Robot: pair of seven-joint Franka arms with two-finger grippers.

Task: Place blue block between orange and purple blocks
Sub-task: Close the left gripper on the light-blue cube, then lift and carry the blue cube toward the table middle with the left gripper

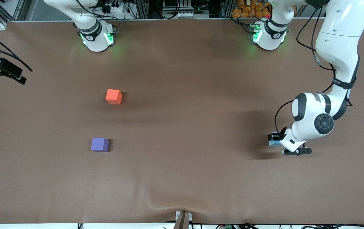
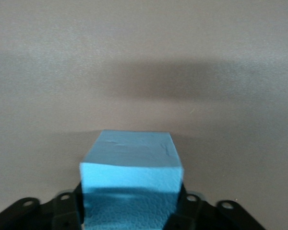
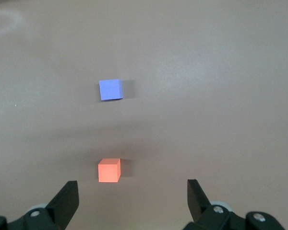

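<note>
Fingers of bent-down left arm clamp blue block.

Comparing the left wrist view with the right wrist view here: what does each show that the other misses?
Only the left wrist view shows the blue block, sitting between the fingers of the left gripper, which press its sides. Only the right wrist view shows the orange block and the purple block, apart from each other, with the right gripper open and empty. Both share the brown table.
</note>
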